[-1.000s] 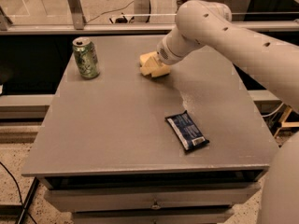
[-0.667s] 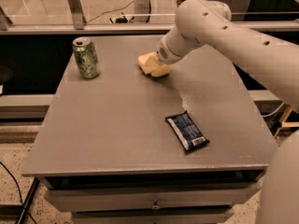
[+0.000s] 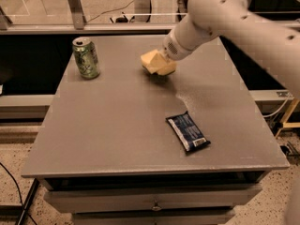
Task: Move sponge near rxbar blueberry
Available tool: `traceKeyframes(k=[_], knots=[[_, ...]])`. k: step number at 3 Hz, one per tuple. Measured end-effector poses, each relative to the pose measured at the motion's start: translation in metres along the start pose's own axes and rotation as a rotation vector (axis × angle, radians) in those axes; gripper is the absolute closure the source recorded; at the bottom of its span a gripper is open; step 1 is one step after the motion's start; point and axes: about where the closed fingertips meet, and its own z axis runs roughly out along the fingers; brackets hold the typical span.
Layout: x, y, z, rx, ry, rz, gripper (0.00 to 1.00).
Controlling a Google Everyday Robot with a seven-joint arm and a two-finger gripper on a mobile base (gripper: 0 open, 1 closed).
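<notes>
The gripper (image 3: 163,63) is clamped on the sponge (image 3: 151,61), tilted near the table's (image 3: 108,130) far edge, well apart from the rxbar blueberry (image 3: 188,131) in the front half, right of centre.

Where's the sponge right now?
In the camera view the sponge is far-centre on the table, at the gripper, right of the green can, beyond the rxbar blueberry.

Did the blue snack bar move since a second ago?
No. The rxbar blueberry lies at the same spot and tilt in the table's front half, right of centre. The gripper is at the sponge, toward the table's back.
</notes>
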Motion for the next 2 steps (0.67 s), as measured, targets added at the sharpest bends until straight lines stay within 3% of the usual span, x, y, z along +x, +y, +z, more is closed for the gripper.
traceKeyframes(k=[1,2], knots=[[0.0,0.022,-0.091,-0.086,-0.04,-0.118,1.0],[0.032,0.033,-0.15,-0.144,0.005,-0.262,1.0]])
